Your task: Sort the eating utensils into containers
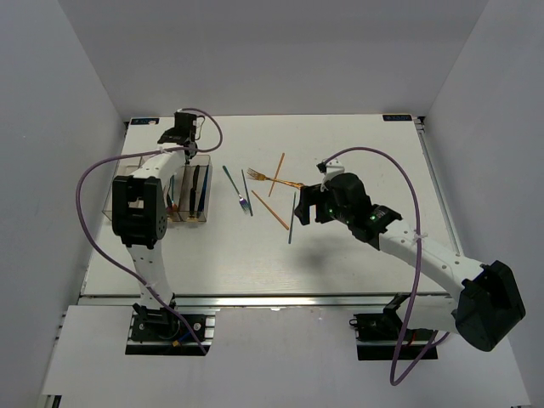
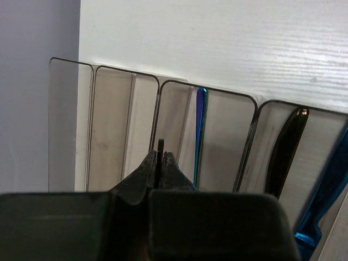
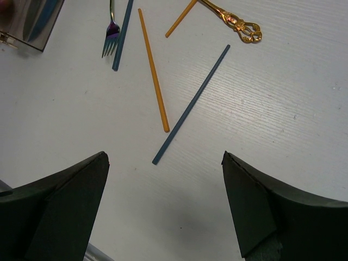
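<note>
Clear, glossy plastic containers on a matt white table with fine grain; right of the containers, the gold fork gleams like polished metal, the blue sticks look matt.

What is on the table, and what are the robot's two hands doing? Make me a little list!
Left hand: shut, over the clear bins
Right hand: open wide, over one end of a blue stick
Bins: four in a row
Inside bins: blue-green utensil, dark utensil, blue utensil
Loose on table: blue stick, second blue stick, orange stick, second orange stick, gold fork, rainbow fork
</note>
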### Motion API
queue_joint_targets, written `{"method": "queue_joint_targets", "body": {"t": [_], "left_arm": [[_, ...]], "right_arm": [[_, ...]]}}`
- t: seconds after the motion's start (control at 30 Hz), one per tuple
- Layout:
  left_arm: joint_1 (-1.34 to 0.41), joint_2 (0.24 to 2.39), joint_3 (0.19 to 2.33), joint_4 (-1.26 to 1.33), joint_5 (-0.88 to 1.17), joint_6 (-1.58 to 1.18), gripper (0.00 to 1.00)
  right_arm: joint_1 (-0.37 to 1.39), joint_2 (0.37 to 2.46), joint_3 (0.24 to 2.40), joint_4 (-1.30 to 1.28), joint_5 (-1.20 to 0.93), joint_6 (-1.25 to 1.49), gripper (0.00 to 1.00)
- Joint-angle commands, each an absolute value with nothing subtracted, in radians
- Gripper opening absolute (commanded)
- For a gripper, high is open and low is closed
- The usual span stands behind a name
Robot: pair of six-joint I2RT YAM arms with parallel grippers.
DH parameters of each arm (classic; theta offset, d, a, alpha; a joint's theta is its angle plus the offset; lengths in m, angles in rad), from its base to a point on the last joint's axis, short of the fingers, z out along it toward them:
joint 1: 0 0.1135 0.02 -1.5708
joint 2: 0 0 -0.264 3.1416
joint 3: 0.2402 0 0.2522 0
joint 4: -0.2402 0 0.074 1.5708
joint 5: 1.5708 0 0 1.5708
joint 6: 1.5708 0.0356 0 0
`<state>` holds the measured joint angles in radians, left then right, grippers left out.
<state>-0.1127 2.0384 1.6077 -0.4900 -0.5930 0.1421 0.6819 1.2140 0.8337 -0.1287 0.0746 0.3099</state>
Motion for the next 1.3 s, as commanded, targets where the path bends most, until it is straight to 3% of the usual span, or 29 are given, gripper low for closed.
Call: {"method": "queue_joint_targets", "body": {"t": [0.0,0.13,0.17,0.37,0.4,0.57,0.6,0.73,0.97,1.13,1.27], "left_arm": [[-0.106,1.987,1.579,-0.425,-0.62,0.133,0.02],[-0.104,1.971,1.549,-0.439,-0.627,0.107,0.24],[-0.106,1.964,1.542,-0.434,-0.611,0.104,0.36],[-0.104,1.913,1.548,-0.462,-0.638,0.089,0.54],[-0.104,1.898,1.564,-0.469,-0.646,0.08,0.62],[-0.104,1.74,1.612,-0.553,-0.666,-0.033,0.83],[-0.104,1.67,1.618,-0.575,-0.655,-0.073,0.98],[-0.104,1.446,1.568,-0.641,-0.582,-0.181,0.98],[-0.106,0.944,0.961,-0.461,-0.397,-0.37,0.98],[-0.106,0.81,0.749,-0.445,-0.376,-0.38,0.98],[-0.109,0.808,0.749,-0.462,-0.313,-0.371,0.98]], "right_arm": [[0.678,1.183,0.818,-0.081,0.071,0.299,0.89],[0.678,1.19,0.825,-0.081,0.087,0.293,0.89],[0.678,1.195,0.828,-0.081,0.087,0.293,0.89],[0.678,1.229,0.861,-0.098,0.081,0.291,0.89],[0.678,1.238,0.865,-0.1,0.081,0.287,0.89],[0.678,1.311,0.937,-0.136,0.104,0.261,0.89],[0.683,1.353,0.954,-0.159,0.107,0.247,0.89],[0.719,1.492,1.077,-0.264,0.225,0.226,0.88],[0.741,1.69,1.233,-0.393,0.354,0.377,0.7],[0.801,1.741,1.235,-0.391,0.459,0.437,0.64],[0.802,1.798,1.262,-0.39,0.483,0.477,0.48]]}}
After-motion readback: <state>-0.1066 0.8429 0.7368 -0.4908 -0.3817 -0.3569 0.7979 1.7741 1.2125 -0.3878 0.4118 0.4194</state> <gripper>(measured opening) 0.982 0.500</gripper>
